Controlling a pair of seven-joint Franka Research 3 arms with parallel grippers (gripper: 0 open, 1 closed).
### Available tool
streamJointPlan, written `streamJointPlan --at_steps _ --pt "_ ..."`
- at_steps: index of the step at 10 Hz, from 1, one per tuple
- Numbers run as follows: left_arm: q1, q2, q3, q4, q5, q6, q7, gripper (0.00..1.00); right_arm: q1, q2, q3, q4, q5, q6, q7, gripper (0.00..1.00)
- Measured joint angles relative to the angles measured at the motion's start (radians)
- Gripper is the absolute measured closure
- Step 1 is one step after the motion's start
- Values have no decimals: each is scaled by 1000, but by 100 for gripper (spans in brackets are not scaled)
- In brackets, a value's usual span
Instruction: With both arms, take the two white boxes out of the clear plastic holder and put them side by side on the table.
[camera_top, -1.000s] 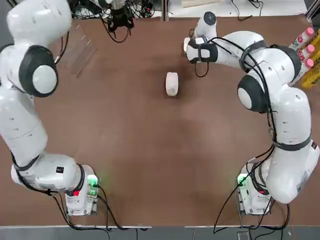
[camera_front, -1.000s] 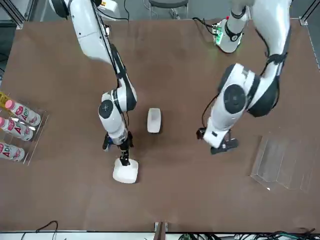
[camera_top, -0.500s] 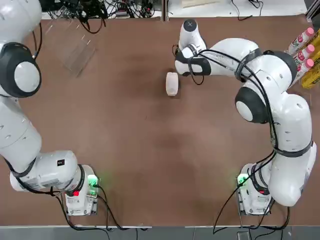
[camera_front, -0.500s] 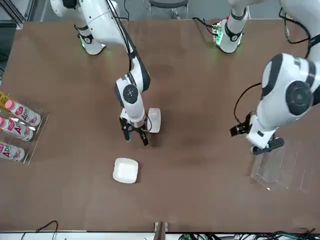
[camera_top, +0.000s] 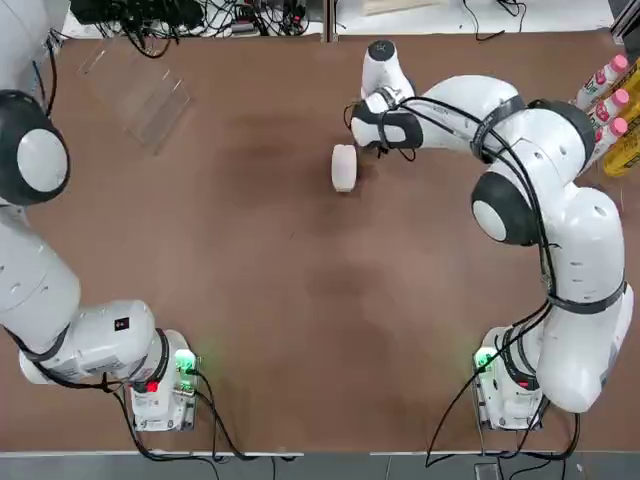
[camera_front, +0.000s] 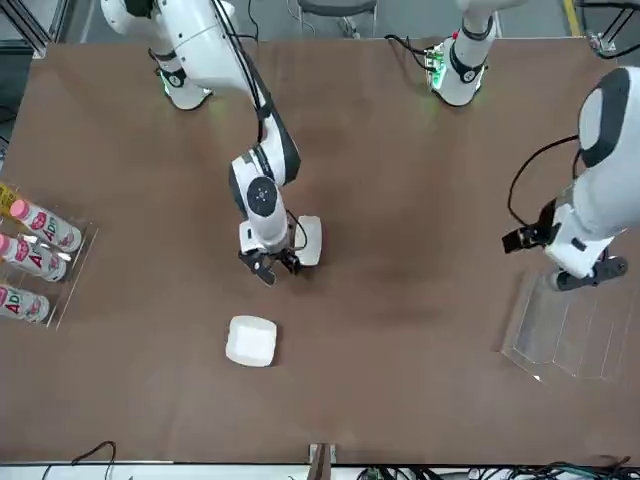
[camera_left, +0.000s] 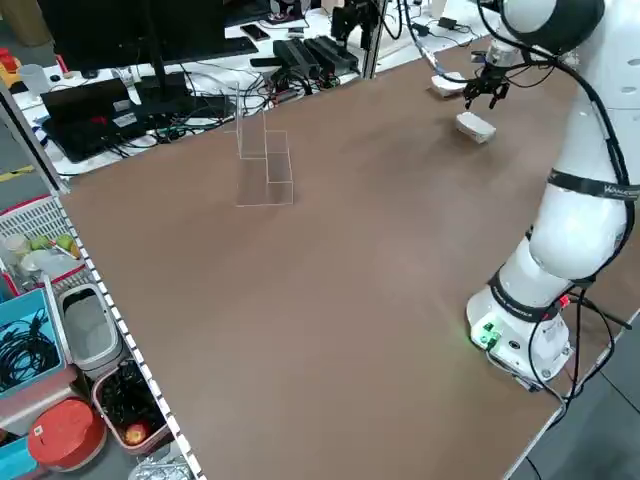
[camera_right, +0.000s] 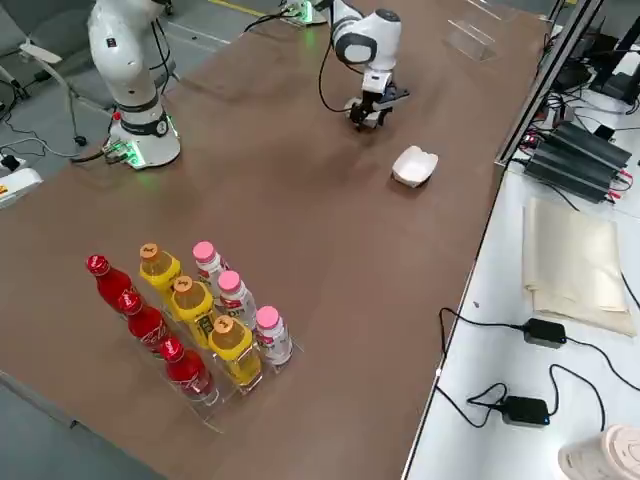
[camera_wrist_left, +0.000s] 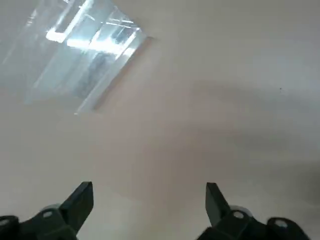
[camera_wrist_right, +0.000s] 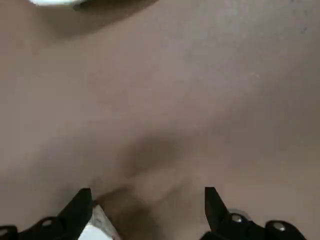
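Observation:
Both white boxes lie on the brown table (camera_front: 400, 150), outside the clear plastic holder (camera_front: 572, 330). One box (camera_front: 310, 240) sits mid-table, the other box (camera_front: 251, 341) nearer the far edge. My right gripper (camera_front: 275, 266) hangs open just beside the mid-table box, whose corner (camera_wrist_right: 96, 228) shows by one finger in the right wrist view. Nothing is between the fingers. My left gripper (camera_front: 585, 277) is open and empty above the table, at the holder's edge. The holder (camera_wrist_left: 85, 50) lies ahead of it in the left wrist view and looks empty.
A clear rack of pink-capped and coloured bottles (camera_front: 35, 260) stands at the table's right-arm end, also seen from the right side (camera_right: 200, 310). Cables and power gear (camera_top: 200, 15) line the far edge. Both arm bases (camera_top: 160, 385) sit at the near edge.
My right gripper left the far box and came back beside the mid-table box. My left arm swung away from the middle toward the holder. Both boxes stayed where they were.

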Motion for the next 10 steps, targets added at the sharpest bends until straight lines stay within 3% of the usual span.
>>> streamJointPlan --at_steps 2,6,10 --pt "-12 -38 51 0 -10 -37 84 0 -4 -30 0 2 74 -69 -150 4" --pt "-10 -44 64 -9 -12 -52 105 0 -10 -62 18 -10 99 -120 -358 12" --pt "-10 -39 65 -16 -12 -60 105 0 -10 -63 30 -27 121 -88 -393 7"
